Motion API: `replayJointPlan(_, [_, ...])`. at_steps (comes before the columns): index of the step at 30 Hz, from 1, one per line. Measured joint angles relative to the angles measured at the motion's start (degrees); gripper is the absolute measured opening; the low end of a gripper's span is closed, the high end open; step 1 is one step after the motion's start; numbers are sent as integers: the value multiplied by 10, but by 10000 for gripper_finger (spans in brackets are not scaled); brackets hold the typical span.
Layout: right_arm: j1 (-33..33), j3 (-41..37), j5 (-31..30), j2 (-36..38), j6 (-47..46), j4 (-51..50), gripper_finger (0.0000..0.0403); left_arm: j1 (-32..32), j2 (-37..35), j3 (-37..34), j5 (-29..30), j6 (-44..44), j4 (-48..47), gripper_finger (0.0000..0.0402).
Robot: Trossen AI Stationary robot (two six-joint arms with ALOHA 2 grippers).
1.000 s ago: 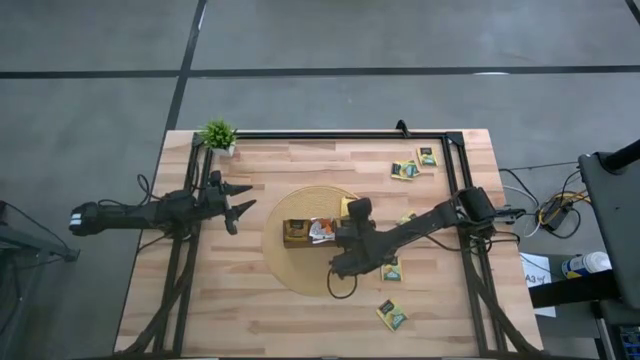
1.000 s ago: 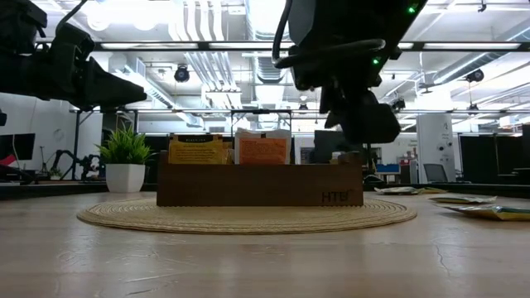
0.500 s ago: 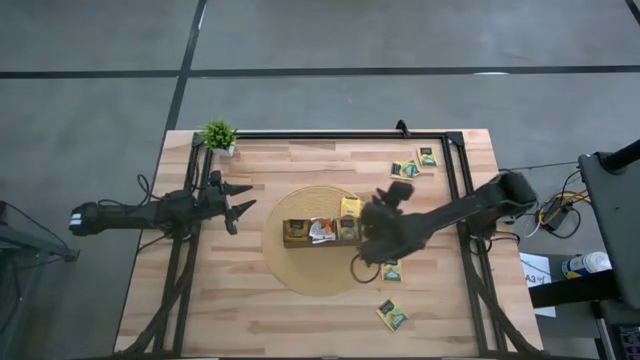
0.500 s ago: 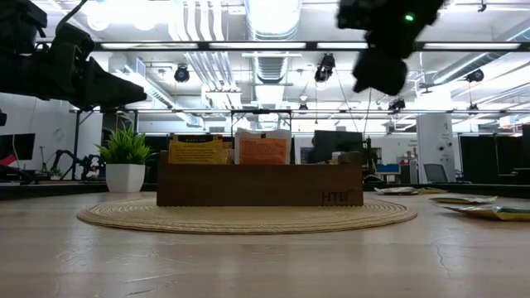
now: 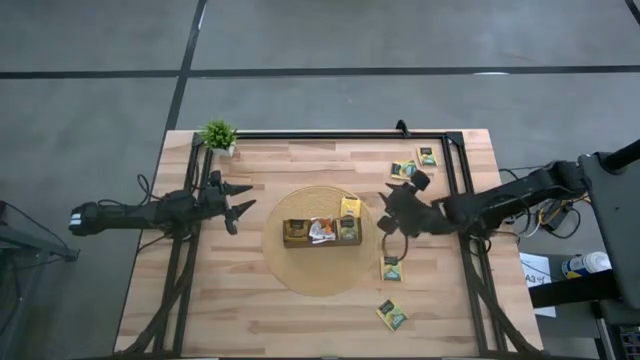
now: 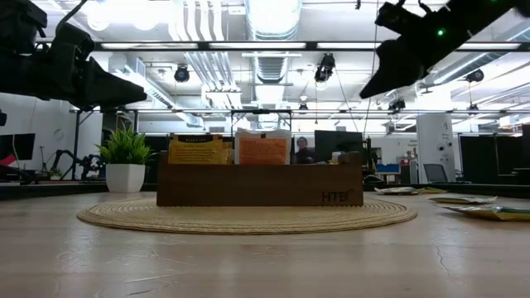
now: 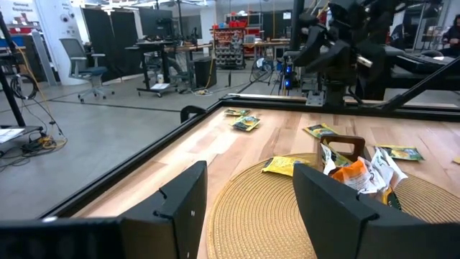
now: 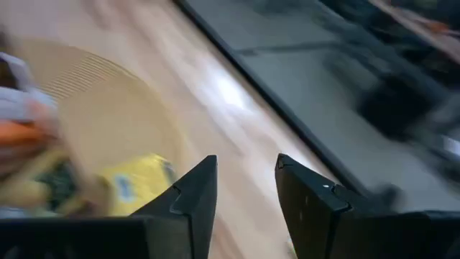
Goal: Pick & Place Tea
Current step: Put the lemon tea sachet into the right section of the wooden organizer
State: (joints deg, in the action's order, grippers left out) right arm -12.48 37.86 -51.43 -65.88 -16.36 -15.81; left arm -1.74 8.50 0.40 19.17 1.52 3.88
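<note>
The brown wooden tray (image 5: 322,233) stands on a round woven mat (image 5: 300,270), with tea sachets upright in it (image 6: 197,150) (image 6: 262,147). A yellow sachet (image 5: 350,207) lies on the mat at the tray's far side. More sachets lie loose on the table (image 5: 405,169) (image 5: 390,268) (image 5: 392,315). My right gripper (image 5: 398,205) hangs open in the air, right of the tray and above the table (image 6: 389,70); in its wrist view (image 8: 244,180) nothing is between the fingers. My left gripper (image 5: 240,200) waits open, left of the mat (image 7: 248,194).
A small potted plant (image 5: 218,135) stands at the far left corner. A dark frame rail (image 5: 330,135) runs along the table's far edge and down both sides. Bare wood lies near the mat's near side (image 5: 250,320). Cables and equipment sit beyond the right edge (image 5: 560,215).
My right gripper has drawn back from over the tray's right end, moving up and toward the table's right and far edges. In the low view it rose from just above the tray to high at the right. The tray and its sachets have stayed put.
</note>
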Motion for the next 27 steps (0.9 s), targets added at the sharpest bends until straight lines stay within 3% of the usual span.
replayJointPlan(3, [40, -59, 102, 34, 84, 145, 142, 0, 0, 0, 0, 0, 0, 202])
replayJointPlan(6, [103, -99, 191, 58, 102, 235, 140, 0, 0, 0, 0, 0, 0, 202])
replayJointPlan(10, [182, -128, 333, 65, 53, 251, 140, 0, 0, 0, 0, 0, 0, 202])
replayJointPlan(13, [228, -136, 406, 51, 49, 250, 144, 0, 0, 0, 0, 0, 0, 202])
replayJointPlan(18, [280, -119, 477, 10, 89, 230, 150, 0, 0, 0, 0, 0, 0, 202])
replayJointPlan(27, [324, -45, 508, -120, 185, 149, 144, 0, 0, 0, 0, 0, 0, 202])
